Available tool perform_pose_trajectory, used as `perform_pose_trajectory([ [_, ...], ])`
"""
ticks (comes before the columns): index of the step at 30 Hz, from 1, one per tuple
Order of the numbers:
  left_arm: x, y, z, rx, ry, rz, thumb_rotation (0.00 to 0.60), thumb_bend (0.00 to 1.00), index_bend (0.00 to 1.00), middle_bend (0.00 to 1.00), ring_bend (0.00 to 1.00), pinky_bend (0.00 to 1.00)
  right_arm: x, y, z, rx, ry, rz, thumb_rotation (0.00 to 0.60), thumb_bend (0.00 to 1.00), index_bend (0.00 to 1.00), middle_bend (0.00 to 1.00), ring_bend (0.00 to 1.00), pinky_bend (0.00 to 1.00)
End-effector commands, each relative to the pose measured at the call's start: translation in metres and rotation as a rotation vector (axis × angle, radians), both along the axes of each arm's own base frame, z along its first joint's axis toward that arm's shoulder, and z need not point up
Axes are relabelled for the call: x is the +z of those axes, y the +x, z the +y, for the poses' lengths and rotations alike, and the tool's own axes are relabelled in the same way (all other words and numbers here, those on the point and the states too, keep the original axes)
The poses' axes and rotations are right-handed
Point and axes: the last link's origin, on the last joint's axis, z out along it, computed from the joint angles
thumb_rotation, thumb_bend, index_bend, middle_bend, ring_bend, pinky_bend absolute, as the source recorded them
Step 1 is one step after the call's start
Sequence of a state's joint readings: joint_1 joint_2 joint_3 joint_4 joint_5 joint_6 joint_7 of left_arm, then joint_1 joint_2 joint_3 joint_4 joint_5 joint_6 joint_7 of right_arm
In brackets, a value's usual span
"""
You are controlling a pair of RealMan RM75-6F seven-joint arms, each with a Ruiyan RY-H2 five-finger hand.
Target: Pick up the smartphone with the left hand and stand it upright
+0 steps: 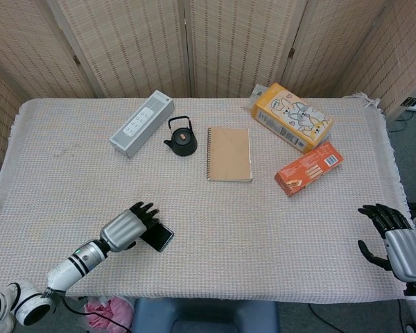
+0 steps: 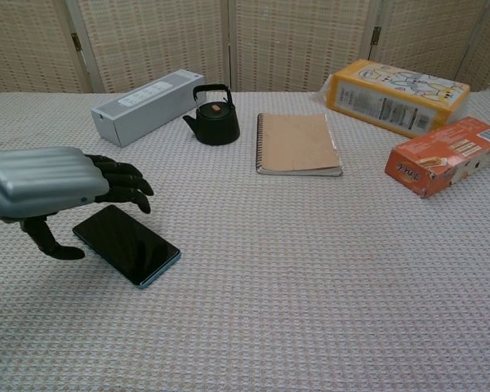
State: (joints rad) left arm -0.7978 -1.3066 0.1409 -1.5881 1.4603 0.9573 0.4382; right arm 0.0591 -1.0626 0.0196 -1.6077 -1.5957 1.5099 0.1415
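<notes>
We see left hand (image 2: 45,184) hovering, fingers (image 2: 122,175) spread, holding nothing. Smartphone (image 2: 126,244) lies flat on tablecloth just under and ahead of fingertips, thumb beside its near-left corner. We judge pick-up and standing both undone. Right hand (image 1: 396,239) at table edge, fingers apart, empty.

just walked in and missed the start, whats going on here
The robot is meant to stand the phone up with its left hand. Right now the phone lies flat on the table, screen up, and the left hand hovers over its far-left end with fingers spread, holding nothing. The right hand sits idle and open at the table's right edge.
</notes>
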Motion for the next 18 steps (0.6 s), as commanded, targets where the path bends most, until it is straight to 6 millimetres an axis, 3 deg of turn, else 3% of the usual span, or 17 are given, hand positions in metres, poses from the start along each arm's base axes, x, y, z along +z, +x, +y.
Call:
perform_pose_trajectory([
  [1, -0.010, 0.000, -0.002, 0.009, -0.012, 0.014, 0.600, 0.25, 0.22, 0.13, 0.09, 0.17, 0.000, 0.000, 0.001, 0.000, -0.001, 0.000, 0.600, 0.30, 0.22, 0.19, 0.14, 0.18],
  [18, -0.033, 0.013, 0.002, 0.046, -0.014, 0.054, 0.600, 0.25, 0.21, 0.10, 0.09, 0.17, 0.002, -0.002, 0.004, -0.001, -0.007, -0.004, 0.600, 0.30, 0.22, 0.19, 0.14, 0.18],
])
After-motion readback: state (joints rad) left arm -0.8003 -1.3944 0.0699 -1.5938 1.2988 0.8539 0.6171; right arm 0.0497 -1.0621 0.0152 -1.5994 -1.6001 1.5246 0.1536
